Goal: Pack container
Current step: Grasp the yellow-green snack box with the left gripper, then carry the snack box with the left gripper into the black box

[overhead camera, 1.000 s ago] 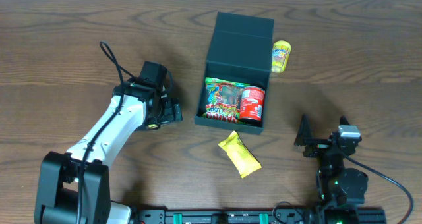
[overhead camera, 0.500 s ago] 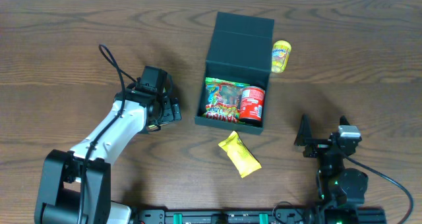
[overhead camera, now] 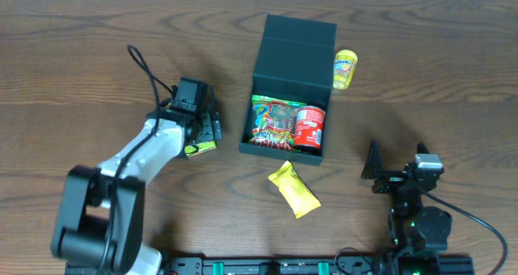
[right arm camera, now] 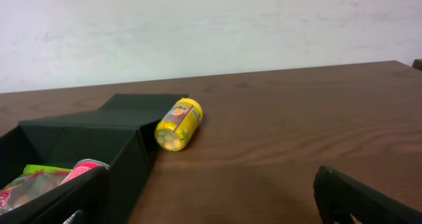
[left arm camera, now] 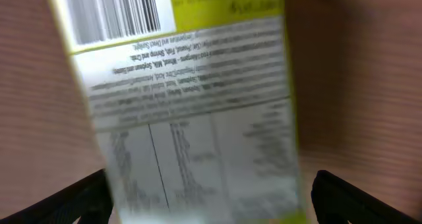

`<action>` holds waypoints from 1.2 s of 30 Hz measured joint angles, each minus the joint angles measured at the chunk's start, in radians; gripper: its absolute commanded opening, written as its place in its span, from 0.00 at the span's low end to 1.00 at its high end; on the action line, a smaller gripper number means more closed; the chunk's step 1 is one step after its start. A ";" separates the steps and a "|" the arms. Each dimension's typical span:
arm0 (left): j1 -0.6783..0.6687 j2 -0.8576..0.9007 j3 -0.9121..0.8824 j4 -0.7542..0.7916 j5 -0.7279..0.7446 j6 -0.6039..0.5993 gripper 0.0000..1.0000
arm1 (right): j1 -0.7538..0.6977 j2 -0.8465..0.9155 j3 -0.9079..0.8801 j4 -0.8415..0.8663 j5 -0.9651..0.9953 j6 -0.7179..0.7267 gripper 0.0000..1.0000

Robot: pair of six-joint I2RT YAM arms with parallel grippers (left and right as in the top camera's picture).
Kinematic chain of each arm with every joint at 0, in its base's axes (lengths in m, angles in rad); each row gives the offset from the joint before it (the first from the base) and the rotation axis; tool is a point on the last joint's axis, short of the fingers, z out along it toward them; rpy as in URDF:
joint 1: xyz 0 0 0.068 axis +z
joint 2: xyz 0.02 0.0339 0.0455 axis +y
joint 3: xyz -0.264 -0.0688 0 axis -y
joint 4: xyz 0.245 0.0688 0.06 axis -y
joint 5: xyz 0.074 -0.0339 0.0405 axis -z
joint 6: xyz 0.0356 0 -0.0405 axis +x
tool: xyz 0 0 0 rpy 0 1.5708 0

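Note:
The container (overhead camera: 293, 65) is a dark matte box lying open at the table's middle, its flap lid folded out towards the back; it also shows in the right wrist view (right arm camera: 86, 141). Inside lie a colourful candy bag (overhead camera: 272, 123) and a red can (overhead camera: 309, 127). My left gripper (overhead camera: 205, 135) is left of the box, open, its fingers on either side of a small green carton (overhead camera: 201, 149). The left wrist view shows the carton's barcode and label (left arm camera: 191, 118) between the fingers. My right gripper (overhead camera: 374, 171) is open and empty at the front right.
A yellow jar (overhead camera: 346, 69) lies on its side right of the container, also in the right wrist view (right arm camera: 178, 123). A yellow snack packet (overhead camera: 294, 188) lies on the table in front of the box.
My left arm has swung a little and its gripper has shifted slightly towards the back over the green carton, whose corner now shows below it. The right arm has not moved.

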 measured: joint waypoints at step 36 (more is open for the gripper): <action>0.000 0.035 0.000 0.106 -0.057 0.022 0.66 | 0.000 0.000 0.000 0.000 0.000 0.000 0.99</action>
